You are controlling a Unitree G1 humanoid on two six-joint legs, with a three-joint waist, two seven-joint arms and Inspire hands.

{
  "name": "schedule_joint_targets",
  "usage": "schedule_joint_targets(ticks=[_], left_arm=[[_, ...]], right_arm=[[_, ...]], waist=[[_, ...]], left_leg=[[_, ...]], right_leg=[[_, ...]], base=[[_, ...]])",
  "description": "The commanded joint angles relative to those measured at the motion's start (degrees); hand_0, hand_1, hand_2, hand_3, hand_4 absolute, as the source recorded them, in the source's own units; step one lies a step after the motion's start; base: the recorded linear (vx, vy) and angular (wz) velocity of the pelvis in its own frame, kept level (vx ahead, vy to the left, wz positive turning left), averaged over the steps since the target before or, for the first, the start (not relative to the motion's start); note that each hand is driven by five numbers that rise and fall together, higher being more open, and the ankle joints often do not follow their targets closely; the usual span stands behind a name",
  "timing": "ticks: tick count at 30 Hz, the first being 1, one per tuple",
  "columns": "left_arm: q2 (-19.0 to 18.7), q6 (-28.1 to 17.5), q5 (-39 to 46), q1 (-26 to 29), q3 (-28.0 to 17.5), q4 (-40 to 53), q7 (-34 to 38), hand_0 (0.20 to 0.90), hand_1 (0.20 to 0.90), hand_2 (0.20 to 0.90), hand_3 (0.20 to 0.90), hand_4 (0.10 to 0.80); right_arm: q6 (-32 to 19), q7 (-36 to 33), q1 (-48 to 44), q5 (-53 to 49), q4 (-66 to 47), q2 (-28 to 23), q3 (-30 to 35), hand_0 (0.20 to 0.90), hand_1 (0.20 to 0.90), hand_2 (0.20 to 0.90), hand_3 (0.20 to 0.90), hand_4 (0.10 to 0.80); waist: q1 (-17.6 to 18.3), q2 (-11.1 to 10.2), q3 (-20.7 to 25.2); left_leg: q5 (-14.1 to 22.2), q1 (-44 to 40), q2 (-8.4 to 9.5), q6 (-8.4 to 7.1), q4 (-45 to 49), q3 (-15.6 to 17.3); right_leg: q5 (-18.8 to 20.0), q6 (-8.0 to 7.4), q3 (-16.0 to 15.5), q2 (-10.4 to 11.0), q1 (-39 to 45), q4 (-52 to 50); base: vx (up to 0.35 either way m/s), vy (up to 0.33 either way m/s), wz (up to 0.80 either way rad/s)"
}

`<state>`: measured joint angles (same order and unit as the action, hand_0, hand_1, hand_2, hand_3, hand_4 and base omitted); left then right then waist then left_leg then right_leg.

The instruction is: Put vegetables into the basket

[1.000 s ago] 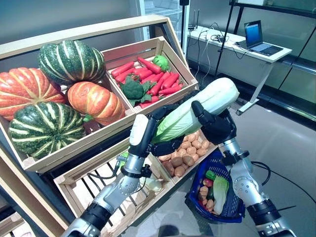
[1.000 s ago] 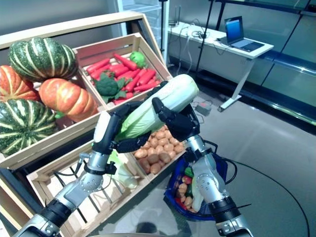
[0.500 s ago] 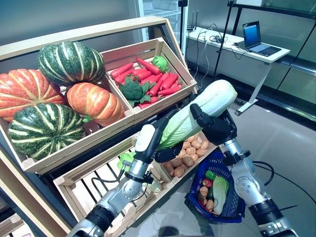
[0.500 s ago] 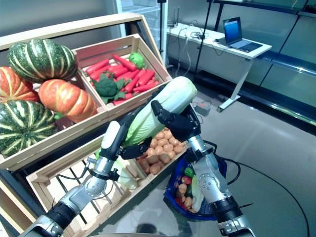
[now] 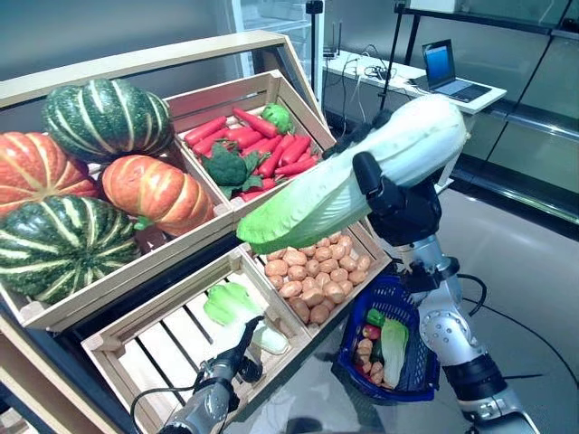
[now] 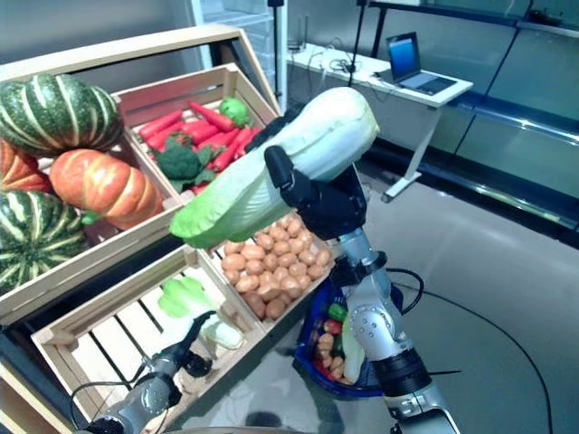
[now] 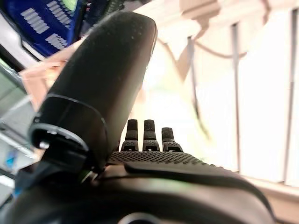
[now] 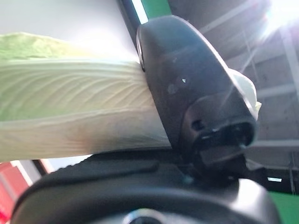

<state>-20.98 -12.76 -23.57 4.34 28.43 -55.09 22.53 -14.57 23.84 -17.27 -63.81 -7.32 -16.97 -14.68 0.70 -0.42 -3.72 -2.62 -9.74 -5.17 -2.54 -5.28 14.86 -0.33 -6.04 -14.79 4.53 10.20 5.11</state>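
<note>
Cabbage (image 5: 362, 176), a long napa head, is held aloft by the right hand (image 5: 398, 203), whose thumb and fingers are curled around its pale, thick end. Its long axis is seen running slantwise, the leafy green tip pointing down toward the robot's left, out over the potatoes (image 5: 312, 276) in the lower crate. The blue basket (image 5: 357, 357), already holding a few vegetables, is placed low, just beneath the right forearm. The coming move is judged to turn on this: the head must be brought down and tipped, stem or tip first, into the basket. The left hand (image 5: 226, 366) is seen low by the slatted crate (image 5: 154, 348), its fingers straight and nothing grasped.
</note>
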Motion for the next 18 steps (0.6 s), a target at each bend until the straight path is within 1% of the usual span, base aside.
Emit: schedule_joint_targets(ticks=[1, 6, 8, 9, 10, 11, 13, 14, 16, 18], left_arm=[[-0.48, -1.91, 2.11, 9.20, -1.45, -3.57, 2.59, 0.900, 0.900, 0.900, 0.900, 0.800], [-0.58, -2.31, 2.16, 8.82, -3.07, -2.93, 3.46, 0.900, 0.900, 0.900, 0.900, 0.800], [-0.79, -2.62, 1.95, 8.48, -3.77, -2.25, 3.83, 0.900, 0.900, 0.900, 0.900, 0.800], [-1.06, -2.82, 1.77, 8.20, -4.35, -1.55, 4.05, 0.900, 0.900, 0.900, 0.900, 0.800], [-1.58, -3.50, 1.72, 7.57, -5.24, -0.27, 4.98, 0.900, 0.900, 0.900, 0.900, 0.800], [-2.00, -3.63, 1.45, 7.08, -6.29, 1.11, 5.00, 0.900, 0.900, 0.900, 0.900, 0.800], [-2.64, -4.35, 0.93, 6.50, -7.44, 2.73, 5.34, 0.900, 0.900, 0.900, 0.900, 0.800], [-3.35, -4.96, 0.95, 6.10, -8.35, 3.98, 5.29, 0.900, 0.900, 0.900, 0.900, 0.800], [-4.49, -5.40, 1.12, 5.74, -9.19, 5.95, 4.95, 0.900, 0.900, 0.900, 0.900, 0.800], [-6.13, -5.44, 1.32, 5.43, -9.73, 8.84, 4.48, 0.900, 0.900, 0.900, 0.900, 0.800]], right_arm=[[-6.42, 1.59, -8.72, -1.97, -4.36, 2.98, 4.90, 0.300, 0.300, 0.300, 0.300, 0.400], [-6.54, -3.27, -6.58, 4.35, -0.71, 1.08, 6.69, 0.300, 0.300, 0.300, 0.300, 0.400], [-6.58, -5.96, -5.49, 9.97, 2.04, -0.25, 7.59, 0.300, 0.300, 0.300, 0.300, 0.400], [-6.65, -8.10, -4.54, 13.66, 4.96, -1.74, 8.27, 0.300, 0.300, 0.300, 0.300, 0.400], [-6.63, -11.38, -3.05, 18.95, 10.49, -4.34, 9.67, 0.300, 0.300, 0.300, 0.300, 0.400], [-7.26, -11.15, -2.03, 19.29, 14.20, -5.97, 10.88, 0.300, 0.300, 0.300, 0.300, 0.400], [-6.86, -12.41, -1.09, 20.06, 18.44, -8.40, 12.62, 0.300, 0.300, 0.300, 0.300, 0.400], [-6.59, -13.49, -0.69, 19.27, 22.19, -10.92, 14.21, 0.300, 0.300, 0.300, 0.300, 0.400], [-6.45, -14.48, -0.53, 18.97, 26.57, -13.68, 15.98, 0.300, 0.300, 0.300, 0.300, 0.400], [-6.80, -17.11, -0.69, 18.95, 30.70, -16.92, 17.47, 0.300, 0.300, 0.300, 0.300, 0.400]], waist=[[0.78, -1.14, -0.29], [1.00, -1.10, -0.29], [1.09, -1.11, -0.21], [1.17, -1.16, -0.17], [1.33, -1.27, -0.25], [1.32, -1.40, -0.32], [1.33, -1.56, -0.42], [1.30, -1.68, -0.52], [1.16, -1.72, -0.72], [0.93, -1.81, -1.08]], left_leg=[[7.96, -2.33, 2.27, 1.33, 0.28, 1.73], [7.96, -2.42, 2.09, 1.19, 0.28, 2.01], [8.02, -2.44, 2.05, 1.15, 0.28, 2.06], [8.04, -2.48, 2.03, 1.15, 0.28, 2.14], [8.12, -2.59, 1.92, 1.13, 0.28, 2.24], [8.10, -2.57, 1.88, 1.18, 0.28, 2.37], [8.15, -2.61, 1.76, 1.21, 0.28, 2.58], [8.16, -2.66, 1.67, 1.14, 0.28, 2.65], [8.13, -2.75, 1.53, 1.01, 0.28, 2.71], [8.01, -2.74, 1.45, 0.89, 0.28, 2.61]], right_leg=[[-3.37, 1.31, -0.61, -1.04, 1.06, -0.11], [-3.32, 1.28, -0.48, -1.06, 1.04, -0.11], [-3.33, 1.23, -0.50, -1.06, 1.05, -0.11], [-3.33, 1.23, -0.50, -1.05, 1.05, -0.11], [-3.28, 1.14, -0.46, -1.05, 1.08, -0.11], [-3.21, 1.14, -0.51, -1.03, 1.01, -0.11], [-3.15, 1.14, -0.59, -1.02, 1.01, -0.11], [-3.09, 1.16, -0.63, -1.02, 1.07, -0.11], [-2.95, 1.22, -0.73, -1.05, 1.15, -0.11], [-2.80, 1.30, -0.80, -1.09, 1.21, -0.11]], base=[[0.001, -0.009, -0.07], [0.008, -0.005, -0.10], [0.000, 0.000, 0.00], [0.000, 0.000, 0.00], [0.000, 0.000, 0.00], [0.000, 0.000, 0.00], [0.012, -0.016, 0.02], [0.029, -0.033, 0.03], [0.033, -0.038, 0.00], [0.035, -0.050, -0.03]])
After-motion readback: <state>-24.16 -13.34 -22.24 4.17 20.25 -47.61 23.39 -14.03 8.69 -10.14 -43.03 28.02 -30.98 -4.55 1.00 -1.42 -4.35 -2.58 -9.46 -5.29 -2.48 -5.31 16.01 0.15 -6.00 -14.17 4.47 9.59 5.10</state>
